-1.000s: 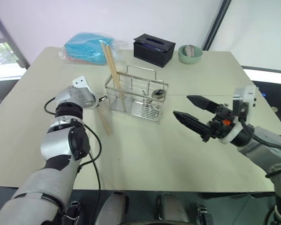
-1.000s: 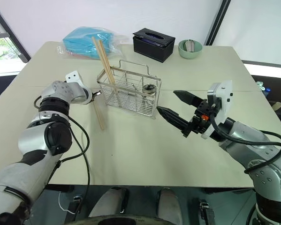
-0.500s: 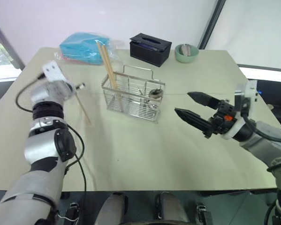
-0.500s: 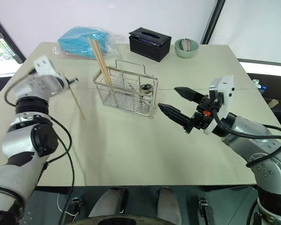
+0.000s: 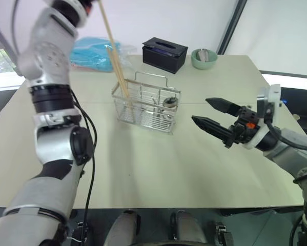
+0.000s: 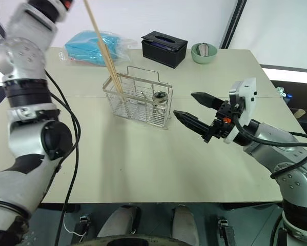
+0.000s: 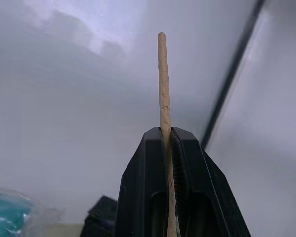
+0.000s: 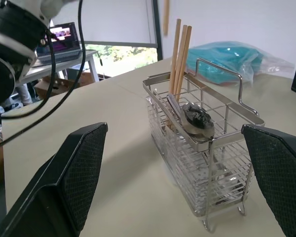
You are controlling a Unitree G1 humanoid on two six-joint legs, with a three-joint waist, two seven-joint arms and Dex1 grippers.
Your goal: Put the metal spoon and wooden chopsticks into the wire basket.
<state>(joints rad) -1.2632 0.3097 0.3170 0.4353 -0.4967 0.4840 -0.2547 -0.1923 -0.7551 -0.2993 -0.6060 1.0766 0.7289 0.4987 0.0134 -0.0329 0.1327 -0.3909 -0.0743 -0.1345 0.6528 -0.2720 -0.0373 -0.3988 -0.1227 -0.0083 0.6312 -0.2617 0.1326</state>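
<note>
- Wooden chopsticks: one stick (image 6: 94, 25) is pinched in the left tool (image 7: 166, 148), whose fingers are closed tight on it; it is raised high above the counter (image 5: 153, 164), slanting down toward the wire basket (image 5: 145, 106).
- Nearest the robot, the right tool (image 5: 210, 116) hangs spread wide and empty, level above the counter, just beside the basket's right end.
- In the basket, three sticks (image 8: 179, 54) stand leaning in the left end compartment; the metal spoon (image 8: 194, 118) rests inside, its bowl up near the rim.
- Judgement: the step in hand is lowering the last stick into the basket. The lower tip should be brought over the compartment holding the others before release; whether it has already entered, I cannot tell.
- Advice: keep the stick near upright and descend slowly, lest it catch on the looped handle or dividers.
- Beyond stand a black tissue box (image 5: 164, 53), a green bowl (image 5: 203, 58) and a blue bag (image 5: 94, 48).
</note>
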